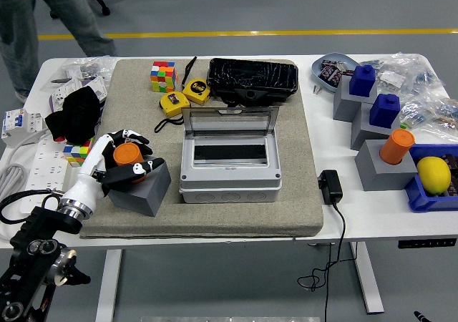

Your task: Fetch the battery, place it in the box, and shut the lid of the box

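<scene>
Left hand: the hand [118, 163] sat at the left of the frame, fingers curled around the orange battery [127, 154], thumb on its near side and the other fingers on its far side.
Battery: it stood upright on a grey block [142, 186], left of the box and apart from it.
Box: the grey box [227, 172] lay at the centre of the frame on the mat [286, 193], its interior showing.
Lid: the clear lid [230, 124] stood raised along the box's far edge.
Right hand: out of view.
Behind the box: a black case [252, 79] at the top centre, with two yellow tape measures [182, 97] and a colour cube [162, 75] to its left.
Left edge: a black cloth [74, 114] lay above the hand, with a second cube [77, 151] beside the hand's far fingers.
Right side: grey stands carried blue blocks [375, 95] and a second orange cylinder [396, 147]; a lemon [433, 174] lay in a blue tray [421, 195].
Cable: a black adapter [330, 185] rested on the table [372, 218] just right of the mat.
Person: legs [28, 21] showed at the upper left corner, beyond the table.
</scene>
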`<state>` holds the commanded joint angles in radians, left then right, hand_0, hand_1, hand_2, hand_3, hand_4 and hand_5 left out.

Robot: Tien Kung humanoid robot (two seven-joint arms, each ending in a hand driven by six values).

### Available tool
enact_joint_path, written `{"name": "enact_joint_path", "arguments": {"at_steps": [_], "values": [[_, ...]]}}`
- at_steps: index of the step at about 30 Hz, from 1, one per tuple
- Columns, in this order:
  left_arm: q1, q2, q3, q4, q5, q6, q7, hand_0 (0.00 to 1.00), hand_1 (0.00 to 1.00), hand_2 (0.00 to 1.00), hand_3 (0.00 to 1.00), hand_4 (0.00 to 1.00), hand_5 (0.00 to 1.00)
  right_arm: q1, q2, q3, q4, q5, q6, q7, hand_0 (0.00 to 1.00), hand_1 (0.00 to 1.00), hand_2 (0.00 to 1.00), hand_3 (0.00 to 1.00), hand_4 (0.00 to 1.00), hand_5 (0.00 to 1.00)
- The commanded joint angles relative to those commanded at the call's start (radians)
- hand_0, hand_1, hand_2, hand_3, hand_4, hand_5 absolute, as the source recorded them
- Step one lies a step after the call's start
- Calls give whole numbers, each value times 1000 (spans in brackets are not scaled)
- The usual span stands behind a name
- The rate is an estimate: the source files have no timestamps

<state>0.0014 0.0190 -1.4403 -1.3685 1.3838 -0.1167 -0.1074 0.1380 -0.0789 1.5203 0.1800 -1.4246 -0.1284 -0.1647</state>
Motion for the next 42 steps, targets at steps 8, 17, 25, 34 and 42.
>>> {"name": "enact_joint_path", "arguments": {"at_steps": [8,17,25,34,42], "values": [[-6,1,10,0,8,32,-5,160,229,199,168,997,2,1,-1,-4,0,4,1,1,534,535,565,569,973,784],[-12,1,20,2,-1,72,-17,128,131,148,138,998,2,1,-2,-6,0,8,1,0,532,535,565,569,973,787],[-22,-1,26,1,-6,103,-25,107,101,124,129,998,2,4,-4,-12,0,14,0,2,532,533,566,571,974,789],[-26,-2,29,3,-21,140,-41,80,69,96,111,998,2,3,-3,-13,0,16,1,3,532,534,566,572,975,793],[-29,-1,38,-7,-45,180,-57,73,57,86,105,993,2,5,-5,-13,0,16,1,2,532,534,565,572,975,793]]}}
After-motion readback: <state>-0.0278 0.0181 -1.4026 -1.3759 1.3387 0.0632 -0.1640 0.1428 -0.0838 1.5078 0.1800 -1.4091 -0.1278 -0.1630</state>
